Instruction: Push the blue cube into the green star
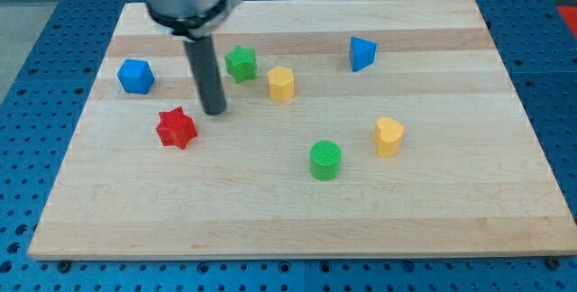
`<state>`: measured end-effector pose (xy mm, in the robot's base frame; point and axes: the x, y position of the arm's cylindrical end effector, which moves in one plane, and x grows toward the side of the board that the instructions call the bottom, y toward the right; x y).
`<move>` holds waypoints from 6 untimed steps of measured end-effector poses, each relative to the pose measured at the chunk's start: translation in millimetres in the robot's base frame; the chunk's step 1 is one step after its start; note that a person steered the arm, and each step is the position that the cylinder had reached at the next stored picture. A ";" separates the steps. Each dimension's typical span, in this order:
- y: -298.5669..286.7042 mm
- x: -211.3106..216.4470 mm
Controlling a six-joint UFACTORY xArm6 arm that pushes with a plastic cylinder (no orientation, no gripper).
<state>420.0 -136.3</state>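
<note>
The blue cube (135, 76) sits near the board's left edge. The green star (240, 62) lies to its right, in the upper middle of the view. My tip (215, 112) rests on the board between them, below and left of the green star, right of the blue cube and just above right of a red star (176, 128). The tip touches no block.
A yellow hexagonal block (281, 84) stands just right of the green star. A blue triangular block (361, 53) is at upper right. A green cylinder (325, 159) and a yellow heart-shaped block (389, 136) sit lower right. The wooden board (451, 211) lies on a blue perforated table.
</note>
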 end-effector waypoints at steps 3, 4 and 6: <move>-143.0 -14.9; -159.4 -38.9; -108.6 -47.3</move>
<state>372.8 -244.9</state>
